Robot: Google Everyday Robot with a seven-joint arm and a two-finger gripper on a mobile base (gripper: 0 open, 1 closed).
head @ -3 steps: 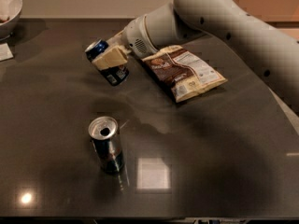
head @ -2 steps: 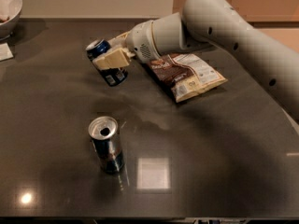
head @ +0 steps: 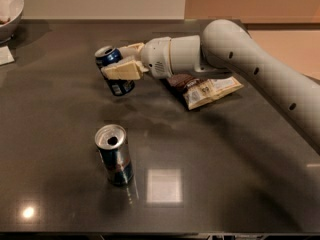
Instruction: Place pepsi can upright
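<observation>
At the worktop's [head: 225,159] eleven o'clock, the gripper [head: 120,64] clamps the pepsi can [head: 120,87], tilted toward eleven, with a slim can [head: 114,154] upright at seven.

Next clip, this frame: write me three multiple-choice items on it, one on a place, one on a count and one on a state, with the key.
1. Where is the pepsi can?
A. Lying flat at the front edge.
B. In the claw, left of the snack bag.
C. Standing at the far right.

2. How many drink cans show?
A. One.
B. Four.
C. Two.

3. How does the slim can stand?
A. Upright, top opened.
B. On its side.
C. Crushed flat.

Key:
1 B: the claw's fingers are shut on the can, just left of the bag.
2 C: only the pepsi can and the slim can appear.
3 A: its silver top faces up and has a dark opening.
</observation>
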